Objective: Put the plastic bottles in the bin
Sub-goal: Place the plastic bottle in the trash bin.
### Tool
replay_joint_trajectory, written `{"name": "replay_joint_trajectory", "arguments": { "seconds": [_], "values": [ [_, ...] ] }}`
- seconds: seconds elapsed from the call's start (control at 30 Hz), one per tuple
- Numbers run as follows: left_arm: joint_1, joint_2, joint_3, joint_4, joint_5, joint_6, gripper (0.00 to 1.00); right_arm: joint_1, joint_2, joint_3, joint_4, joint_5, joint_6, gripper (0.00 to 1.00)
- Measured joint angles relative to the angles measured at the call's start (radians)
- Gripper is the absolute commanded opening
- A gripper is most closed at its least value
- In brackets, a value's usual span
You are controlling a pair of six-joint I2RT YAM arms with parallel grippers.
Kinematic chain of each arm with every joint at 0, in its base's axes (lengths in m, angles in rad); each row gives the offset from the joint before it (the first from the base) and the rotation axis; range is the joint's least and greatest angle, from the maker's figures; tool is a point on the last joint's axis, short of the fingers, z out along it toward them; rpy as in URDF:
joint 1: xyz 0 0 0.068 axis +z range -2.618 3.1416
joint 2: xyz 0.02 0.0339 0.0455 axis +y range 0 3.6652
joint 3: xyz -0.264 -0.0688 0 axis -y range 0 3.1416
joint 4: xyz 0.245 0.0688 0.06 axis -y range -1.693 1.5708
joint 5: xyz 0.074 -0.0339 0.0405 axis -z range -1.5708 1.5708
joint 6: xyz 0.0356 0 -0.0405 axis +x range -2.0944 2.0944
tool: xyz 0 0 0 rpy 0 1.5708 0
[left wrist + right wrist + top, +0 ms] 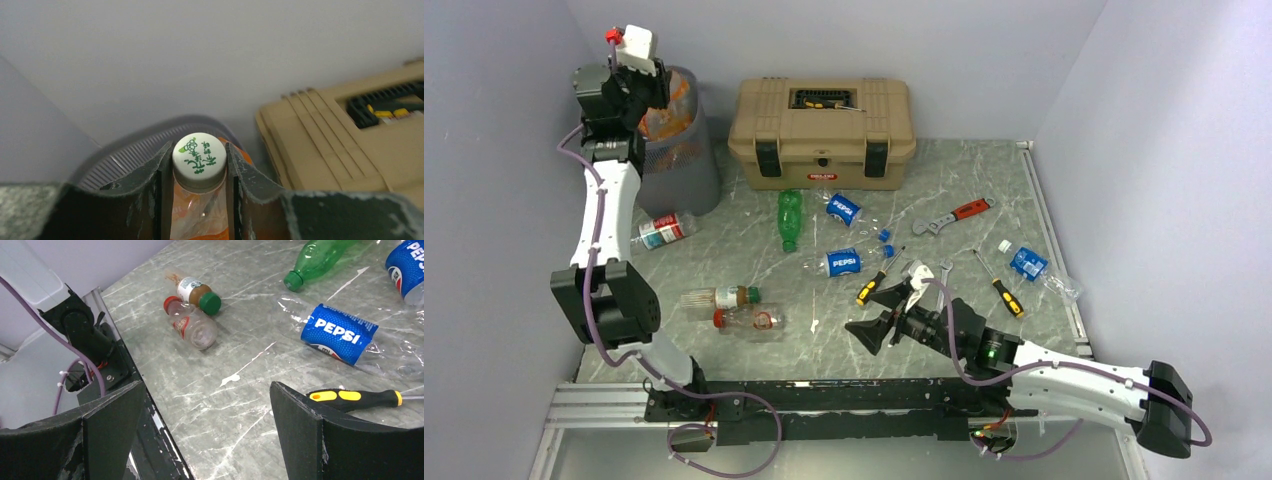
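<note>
My left gripper (650,104) is raised over the grey mesh bin (682,165) at the back left, shut on an orange bottle (664,122). In the left wrist view the fingers pinch that bottle just below its white cap (198,161), with the bin's rim (125,156) behind. On the table lie a green bottle (790,218), two Pepsi bottles (844,208) (842,262), a red-white one (664,231), a brown one (724,297), a red-capped clear one (749,320) and a blue-labelled one (1032,264). My right gripper (876,332) hovers open and empty low at the front (206,386).
A tan toolbox (822,120) stands at the back, right of the bin. A red-handled wrench (959,213), two yellow-black screwdrivers (879,277) (1002,290) and a small wrench (945,272) are scattered mid-right. One screwdriver (355,399) lies beside my right finger. Walls close in on three sides.
</note>
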Motion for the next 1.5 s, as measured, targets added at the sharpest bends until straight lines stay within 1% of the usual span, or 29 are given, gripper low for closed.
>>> {"name": "replay_joint_trajectory", "arguments": {
  "seconds": [0.07,0.2,0.37,0.53,0.57,0.6,0.63,0.7,0.73,0.93,1.03,1.17,1.23,1.3,1.37,1.43,1.5],
  "values": [
    [0.025,0.008,0.015,-0.08,0.079,-0.02,0.0,0.0,0.013,0.003,0.0,-0.011,0.001,1.0],
    [0.087,0.018,0.016,-0.146,0.183,-0.053,0.0,0.0,0.024,0.01,-0.001,-0.034,0.004,1.0],
    [0.126,0.035,0.0,-0.174,0.253,-0.077,0.0,0.0,0.021,0.013,-0.003,-0.044,0.004,1.0],
    [0.126,0.047,-0.056,-0.2,0.266,-0.075,0.0,0.0,0.024,0.018,-0.012,-0.044,0.004,1.0],
    [0.126,0.051,-0.066,-0.203,0.266,-0.074,0.03,0.0,0.027,0.021,-0.014,-0.044,0.004,1.0],
    [0.125,0.056,-0.075,-0.206,0.262,-0.074,0.22,0.0,0.03,0.023,-0.015,-0.044,0.004,1.0],
    [0.125,0.061,-0.083,-0.205,0.256,-0.077,0.52,0.0,0.032,0.025,-0.016,-0.044,0.004,1.0],
    [0.123,0.066,-0.087,-0.197,0.224,-0.103,0.96,0.0,0.035,0.025,-0.018,-0.043,0.004,1.0],
    [0.123,0.066,-0.087,-0.195,0.198,-0.112,0.99,0.0,0.035,0.025,-0.021,-0.043,0.004,1.0],
    [0.128,0.059,-0.088,-0.194,0.074,-0.192,0.99,0.0,0.034,0.025,-0.024,-0.039,0.004,1.0],
    [0.128,0.024,-0.093,-0.192,0.003,-0.234,0.99,0.0,0.035,0.025,-0.024,-0.036,0.004,1.0],
    [0.127,-0.112,-0.132,-0.152,-0.082,-0.295,0.89,0.0,0.047,0.026,-0.024,-0.032,0.004,1.0],
    [0.126,-0.17,-0.129,-0.125,-0.104,-0.311,0.82,0.0,0.058,0.031,-0.024,-0.027,0.004,1.0],
    [0.119,-0.199,-0.104,-0.11,-0.126,-0.319,0.75,0.0,0.068,0.037,-0.024,-0.025,0.004,1.0],
    [0.109,-0.192,-0.061,-0.105,-0.142,-0.331,0.71,0.0,0.077,0.044,-0.024,-0.025,0.007,1.0],
    [0.103,-0.164,-0.027,-0.107,-0.147,-0.349,0.72,0.0,0.082,0.049,-0.024,-0.025,0.011,1.0],
    [0.096,-0.132,-0.02,-0.119,-0.151,-0.376,0.76,0.0,0.081,0.052,-0.024,-0.024,0.016,1.0]
  ]
}}
